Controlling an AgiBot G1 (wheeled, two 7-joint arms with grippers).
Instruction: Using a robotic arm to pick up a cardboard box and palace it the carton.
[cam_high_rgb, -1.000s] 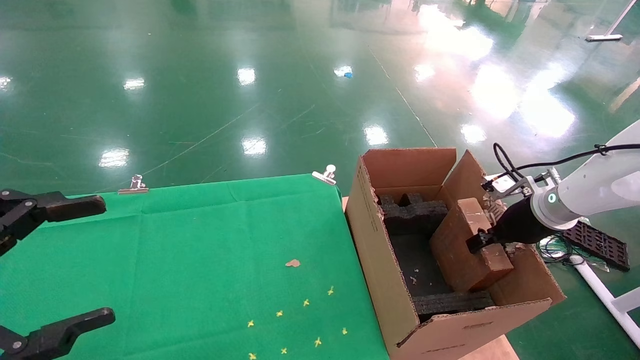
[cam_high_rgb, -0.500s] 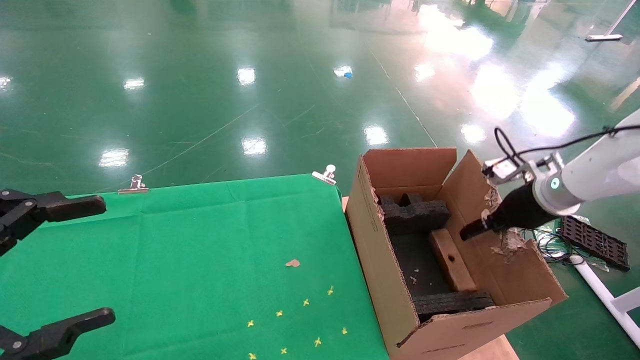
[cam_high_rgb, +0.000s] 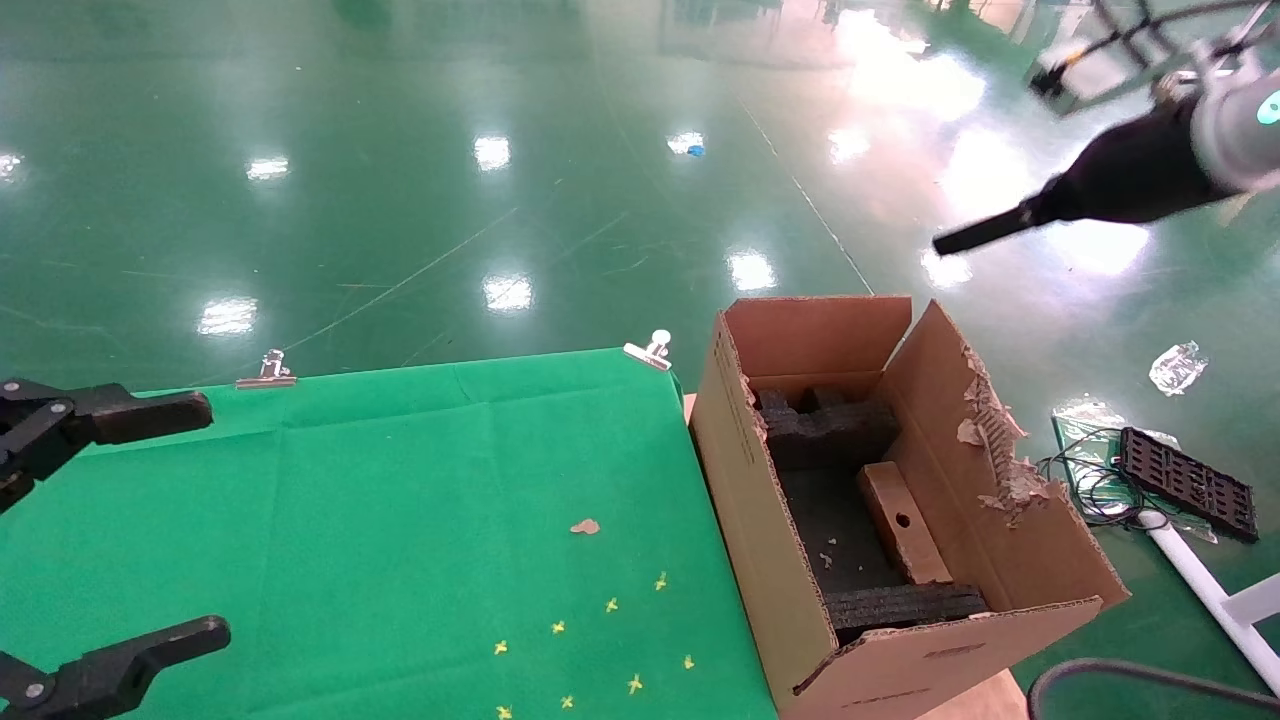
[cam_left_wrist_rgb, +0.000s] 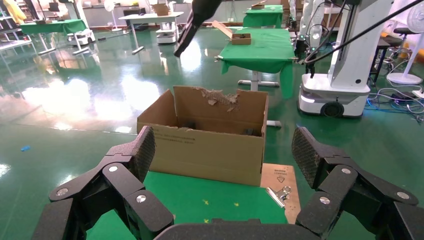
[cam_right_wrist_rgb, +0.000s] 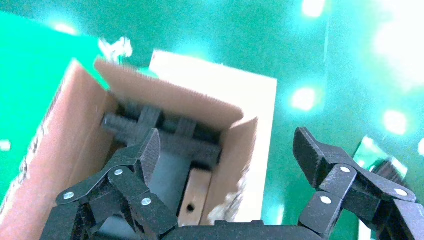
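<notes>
The slim brown cardboard box (cam_high_rgb: 903, 522) with a round hole stands inside the carton (cam_high_rgb: 745, 470), on the black foam beside the right wall. The right wrist view looks down on the box (cam_right_wrist_rgb: 195, 197) and the carton (cam_right_wrist_rgb: 65, 150) from well above. My right gripper (cam_high_rgb: 950, 243) hangs high over the carton's far right corner, open and empty, as its own view of itself (cam_right_wrist_rgb: 227, 145) confirms. My left gripper (cam_high_rgb: 215, 519) stays open at the table's left edge. Its wrist view shows the carton (cam_left_wrist_rgb: 205, 150) across the cloth between its open fingers (cam_left_wrist_rgb: 142, 147).
A green cloth (cam_high_rgb: 400, 480) covers the table, held by metal clips (cam_high_rgb: 650, 350), with a cardboard scrap (cam_high_rgb: 585, 526) and yellow marks on it. On the floor to the right lie a black tray (cam_high_rgb: 1185, 480), cables and a white pipe. The carton's right flap is torn.
My right gripper let go of the cardboard box, which dropped to stand on its narrow side in the carton. The gripper then rose up and away to the upper right. The left arm has not moved.
</notes>
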